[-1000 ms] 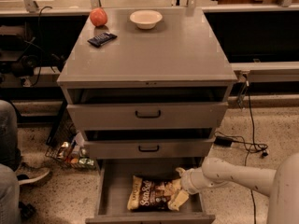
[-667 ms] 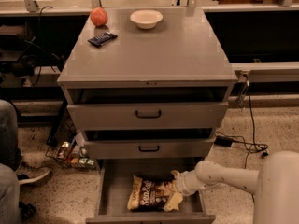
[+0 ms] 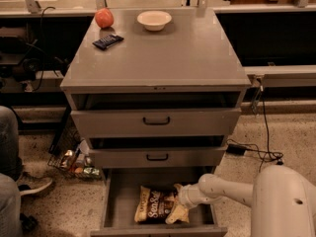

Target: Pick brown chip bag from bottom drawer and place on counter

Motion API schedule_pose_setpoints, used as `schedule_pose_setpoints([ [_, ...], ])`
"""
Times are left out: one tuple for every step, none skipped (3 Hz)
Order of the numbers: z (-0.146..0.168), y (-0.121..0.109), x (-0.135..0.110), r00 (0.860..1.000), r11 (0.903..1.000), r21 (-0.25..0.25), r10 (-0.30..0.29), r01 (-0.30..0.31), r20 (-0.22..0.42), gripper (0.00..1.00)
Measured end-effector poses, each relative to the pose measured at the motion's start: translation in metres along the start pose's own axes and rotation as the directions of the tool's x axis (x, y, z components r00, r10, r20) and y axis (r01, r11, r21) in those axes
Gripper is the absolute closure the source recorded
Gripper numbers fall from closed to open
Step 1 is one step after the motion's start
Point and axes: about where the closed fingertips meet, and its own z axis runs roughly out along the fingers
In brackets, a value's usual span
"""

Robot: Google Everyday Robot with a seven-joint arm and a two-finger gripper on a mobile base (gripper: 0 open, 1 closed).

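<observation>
The brown chip bag (image 3: 154,204) lies flat in the open bottom drawer (image 3: 118,201), its white lettering facing up. My gripper (image 3: 177,206) reaches down into the drawer from the right, on the end of my white arm (image 3: 227,187), and sits at the bag's right end. The counter (image 3: 163,53) is the grey top of the cabinet, well above the gripper.
On the counter stand a red apple (image 3: 104,18), a white bowl (image 3: 154,19) and a dark blue candy bar (image 3: 108,41). The two upper drawers (image 3: 156,121) are slightly open. A person's legs (image 3: 10,181) are at the left. Cables (image 3: 256,152) lie on the floor at the right.
My gripper has moved left and down along the drawer to the right end of the chip bag. The bag has stayed in place.
</observation>
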Motion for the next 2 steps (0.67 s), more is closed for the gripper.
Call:
schedule_pose_setpoints([
  [0.0206, -0.0178, -0.0007, 0.999, 0.9999, -0.011, 0.003, -0.003, 0.034, 0.0],
  [0.0217, -0.0176, -0.0005, 0.999, 0.9999, -0.01, 0.003, -0.002, 0.034, 0.0],
])
